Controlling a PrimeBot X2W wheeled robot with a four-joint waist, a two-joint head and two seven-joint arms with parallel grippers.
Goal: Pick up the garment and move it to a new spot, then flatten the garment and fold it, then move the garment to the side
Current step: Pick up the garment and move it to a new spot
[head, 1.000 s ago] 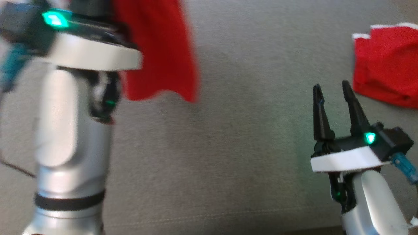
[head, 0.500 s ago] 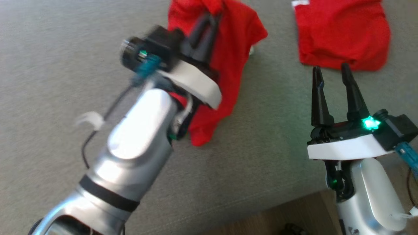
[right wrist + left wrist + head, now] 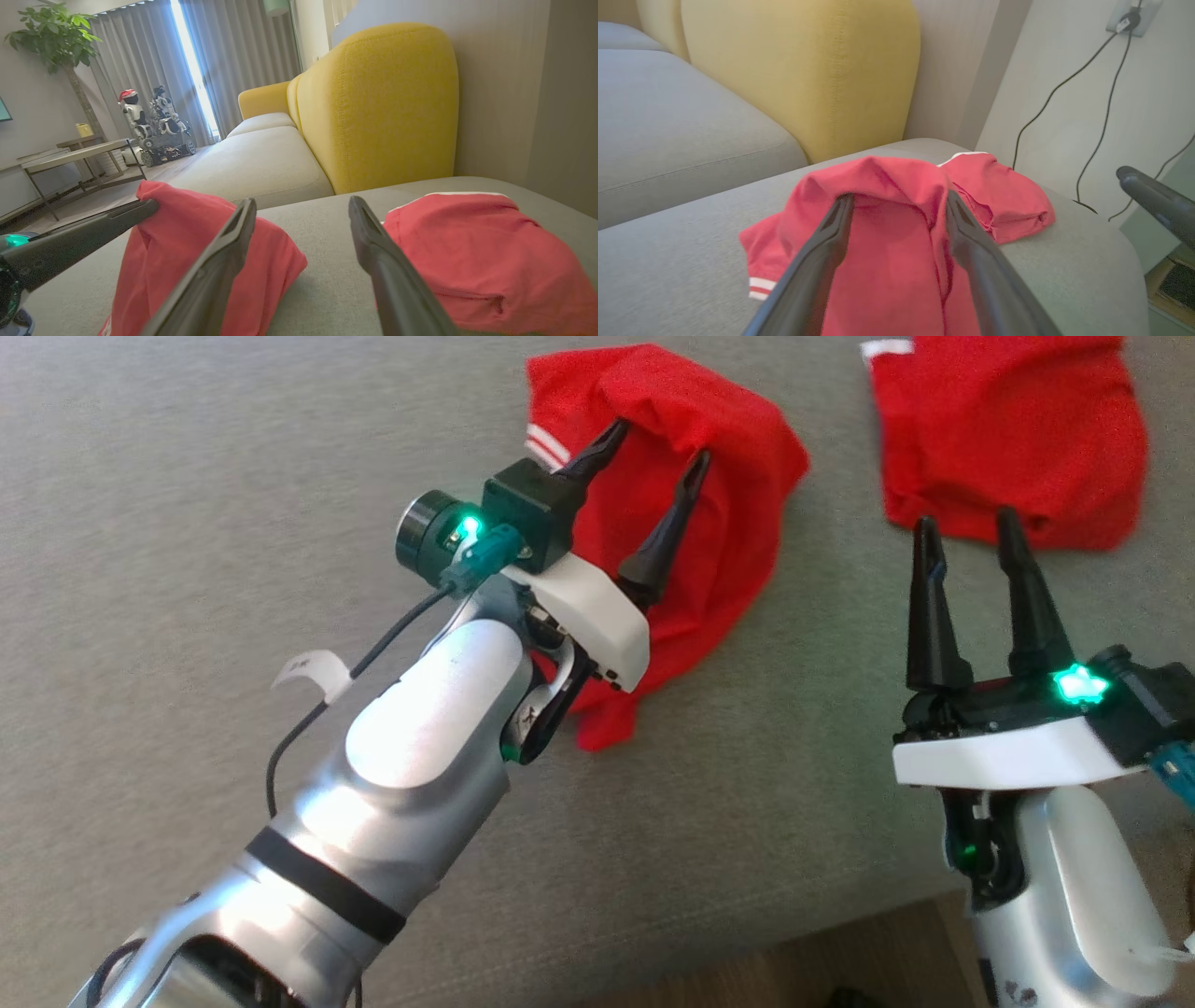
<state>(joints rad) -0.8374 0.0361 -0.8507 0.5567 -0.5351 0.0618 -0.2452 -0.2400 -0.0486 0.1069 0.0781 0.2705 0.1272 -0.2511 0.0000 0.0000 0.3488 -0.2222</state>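
The left gripper has its fingers spread wide and reaches over the red garment, which lies crumpled in a heap on the grey sofa seat. From the left wrist view, the fabric humps up around both fingertips (I cannot tell whether it touches them). The right gripper is likewise spread and holds nothing. Its tips sit just short of a second red garment, which lies apart to the robot's right. A yellow back cushion stands behind.
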